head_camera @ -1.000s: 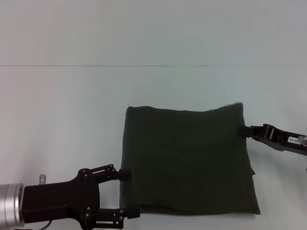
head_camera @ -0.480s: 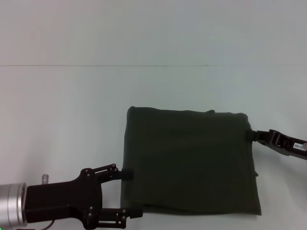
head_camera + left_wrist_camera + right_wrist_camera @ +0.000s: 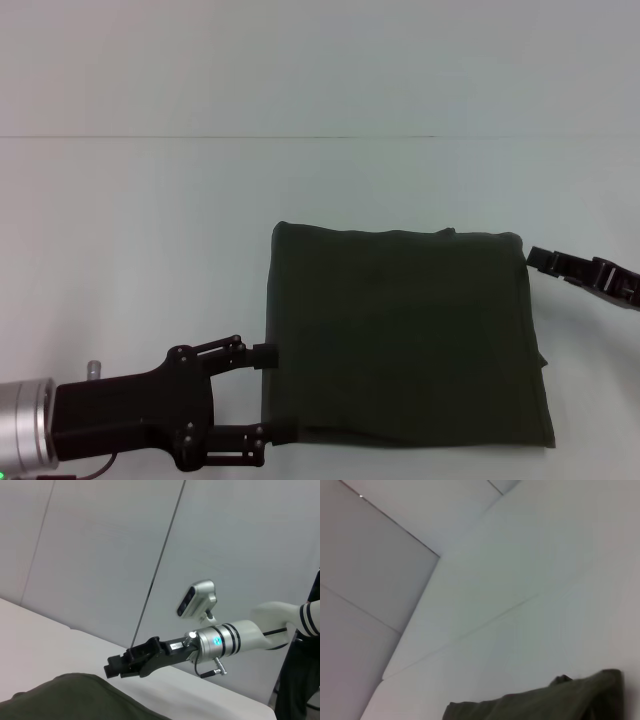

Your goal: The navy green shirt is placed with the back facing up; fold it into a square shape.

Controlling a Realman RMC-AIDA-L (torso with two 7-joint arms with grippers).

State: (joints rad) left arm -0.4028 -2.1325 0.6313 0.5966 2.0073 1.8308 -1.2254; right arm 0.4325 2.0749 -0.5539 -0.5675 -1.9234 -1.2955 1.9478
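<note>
The navy green shirt [image 3: 400, 335] lies flat on the white table as a near-square folded block, right of centre. A strip of it also shows in the left wrist view [image 3: 75, 700] and in the right wrist view [image 3: 545, 702]. My left gripper [image 3: 270, 393] is open at the shirt's near-left edge, one finger [image 3: 264, 355] above the edge and the other above the near corner. My right gripper [image 3: 540, 260] sits just off the shirt's far-right corner, apart from the cloth. It also shows in the left wrist view [image 3: 116, 667].
The white table [image 3: 150, 250] stretches bare to the left of and behind the shirt, with a thin seam line running across it [image 3: 300, 137]. A grey panelled wall [image 3: 100, 555] stands beyond the table.
The shirt's far-right corner has dropped flat, and the whole block sits a little further right. My right gripper has come off the right edge and drawn back. The left gripper has edged right.
</note>
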